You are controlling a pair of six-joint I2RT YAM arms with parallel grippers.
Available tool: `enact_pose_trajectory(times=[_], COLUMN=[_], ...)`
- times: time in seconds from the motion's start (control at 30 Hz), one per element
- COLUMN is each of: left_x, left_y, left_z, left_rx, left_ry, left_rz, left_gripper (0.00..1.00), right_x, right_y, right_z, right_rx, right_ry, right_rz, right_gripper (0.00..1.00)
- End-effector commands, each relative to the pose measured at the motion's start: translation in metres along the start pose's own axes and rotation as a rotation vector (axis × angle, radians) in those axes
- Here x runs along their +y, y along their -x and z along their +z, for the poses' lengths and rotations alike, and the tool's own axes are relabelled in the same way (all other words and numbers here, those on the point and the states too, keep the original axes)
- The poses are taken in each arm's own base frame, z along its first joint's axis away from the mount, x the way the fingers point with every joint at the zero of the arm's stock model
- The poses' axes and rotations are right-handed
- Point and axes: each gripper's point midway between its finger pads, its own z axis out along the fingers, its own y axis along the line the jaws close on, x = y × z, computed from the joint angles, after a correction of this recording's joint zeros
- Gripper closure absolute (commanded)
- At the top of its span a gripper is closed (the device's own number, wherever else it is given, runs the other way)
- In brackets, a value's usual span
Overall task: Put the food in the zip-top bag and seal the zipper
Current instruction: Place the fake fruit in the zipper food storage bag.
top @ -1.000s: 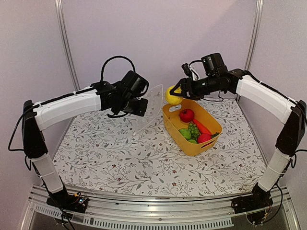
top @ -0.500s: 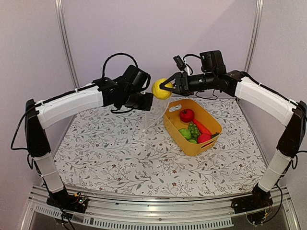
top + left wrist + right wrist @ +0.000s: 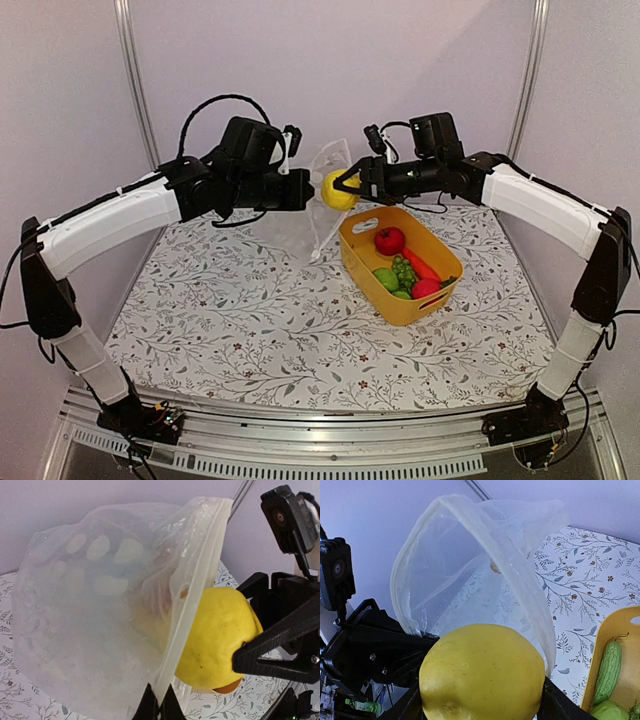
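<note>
We've carried the lemon [image 3: 215,635] from over the yellow tub [image 3: 398,308] to the zip-top bag [image 3: 95,625] mouth at 12 o'clock on the table [image 3: 250,335]; right gripper [image 3: 348,186] clamps it, left gripper [image 3: 156,707] pinches the bag rim tight, so drop-in's next.

Pale lilac walls [image 3: 330,60], two slim metal uprights [image 3: 139,100], table [image 3: 300,340] topped in white leaf-sprig print, aluminium rail [image 3: 330,428] along near edge

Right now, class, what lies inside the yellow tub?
A red tomato, a carrot, green pieces and a red piece lie in the yellow tub. Anything beneath them is covered; the lemon is outside, in the right gripper.
</note>
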Motion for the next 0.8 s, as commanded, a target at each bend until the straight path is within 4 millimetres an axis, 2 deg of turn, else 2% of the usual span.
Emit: enact_pose_trajectory(times=[0.0, 0.2, 0.3, 0.37, 0.5, 0.7, 0.77], left_x=[-0.012, -0.021, -0.024, -0.023, -0.014, 0.005, 0.013], left_y=[-0.011, -0.018, -0.021, -0.025, -0.031, -0.036, -0.038], left_z=[0.002, 0.003, 0.003, 0.005, 0.006, 0.008, 0.008], left_rx=[0.042, 0.074, 0.090, 0.107, 0.129, 0.135, 0.136], left_ry=[-0.099, -0.153, -0.175, -0.177, -0.152, -0.121, -0.111], left_rz=[-0.018, -0.011, -0.004, -0.003, -0.017, -0.063, -0.083], left_gripper=[1.00, 1.00, 1.00, 1.00, 1.00, 1.00, 1.00], right_x=[-0.018, -0.021, -0.024, -0.028, -0.031, -0.023, -0.018], right_y=[0.002, 0.001, -0.003, -0.010, -0.019, -0.018, -0.018], right_z=[0.007, 0.022, 0.032, 0.042, 0.052, 0.050, 0.051], right_rx=[-0.021, -0.003, 0.027, 0.067, 0.114, 0.113, 0.120], right_ry=[-0.089, -0.153, -0.184, -0.203, -0.188, -0.156, -0.128], right_rz=[0.023, 0.017, 0.011, 0.015, 0.034, 0.039, 0.041], right_gripper=[0.49, 0.47, 0.41, 0.33, 0.24, 0.19, 0.14])
